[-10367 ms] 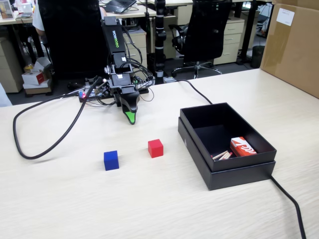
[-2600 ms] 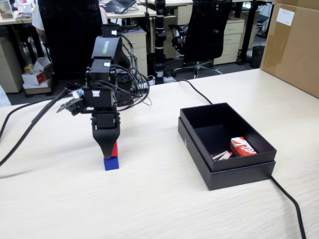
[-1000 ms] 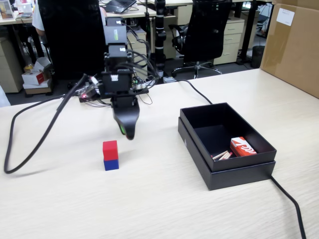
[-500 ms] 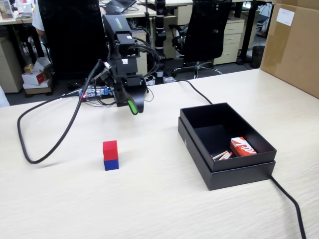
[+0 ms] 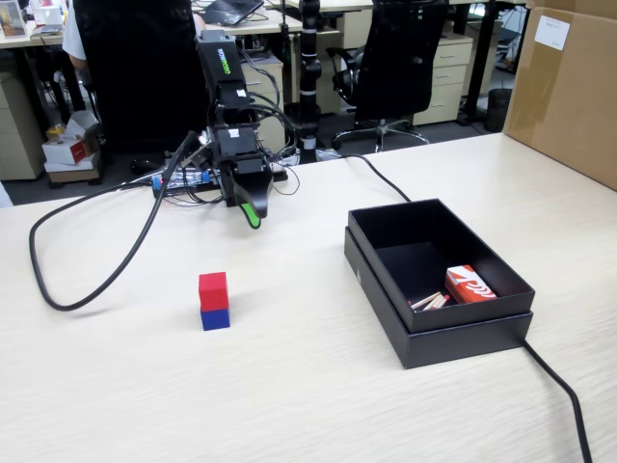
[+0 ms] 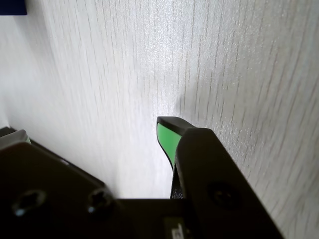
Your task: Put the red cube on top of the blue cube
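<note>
Small matte bright-red cube [image 5: 213, 289]: stacked squarely on small matte deep-blue cube [image 5: 215, 317], mid-table. Gripper [image 5: 252, 215]: empty, near far edge; opening cannot be told. Stacking judged done; only parking remains.

Your arm [image 5: 224, 92] stands folded at the back of the counter [image 5: 289, 386], upper links upright and the wrist bent so the claw [image 5: 252, 214] points down and slightly forward, its tip hanging just above the surface. In the wrist view the claw [image 6: 167, 130] holds nothing; you see a black jaw with a green-faced tip beside it. The two lie so nearly in line that any gap between them is hidden.
</note>
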Available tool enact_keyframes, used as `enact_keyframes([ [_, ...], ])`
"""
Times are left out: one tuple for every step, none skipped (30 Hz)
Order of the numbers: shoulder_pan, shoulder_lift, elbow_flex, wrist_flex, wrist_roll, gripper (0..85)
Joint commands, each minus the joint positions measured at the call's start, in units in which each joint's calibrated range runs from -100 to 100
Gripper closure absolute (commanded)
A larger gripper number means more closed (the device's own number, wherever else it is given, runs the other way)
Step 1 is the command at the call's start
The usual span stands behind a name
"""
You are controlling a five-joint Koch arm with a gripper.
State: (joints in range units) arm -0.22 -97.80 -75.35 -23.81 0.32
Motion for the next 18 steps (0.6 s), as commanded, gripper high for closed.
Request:
enact_keyframes([
  [-0.5,-1.2,-0.4,7.3,-0.8,35.9],
  [-0.7,-1.2,-1.7,8.6,-1.0,35.9],
  [-0.7,-1.3,-3.3,10.5,-1.3,36.4],
  [-0.7,-1.3,-5.2,12.8,-1.5,36.6],
  [-0.7,-1.3,-7.1,15.2,-2.0,37.2],
  [-0.7,-1.3,-8.7,16.8,-2.1,37.8],
  [-0.7,-1.3,-9.9,17.6,-2.3,37.6],
  [-0.7,-1.3,-11.1,18.4,-2.3,37.6],
  [-0.7,-1.3,-12.4,19.3,-2.4,37.6],
  [-0.5,-1.3,-13.7,20.1,-2.4,37.6],
  [-0.3,-1.3,-14.8,20.6,-2.4,37.5],
  [-0.1,-1.3,-15.9,20.7,-2.4,37.2],
  [0.0,-1.3,-16.9,20.7,-2.4,37.1],
  [0.1,-1.3,-18.1,20.9,-2.5,36.8],
  [0.2,-1.2,-19.2,21.1,-2.9,36.2],
  [0.1,-1.2,-19.8,21.1,-3.2,36.3],
  [0.1,-1.1,-19.9,21.1,-3.2,36.7],
  [0.1,-1.1,-19.9,21.1,-3.2,36.7],
])
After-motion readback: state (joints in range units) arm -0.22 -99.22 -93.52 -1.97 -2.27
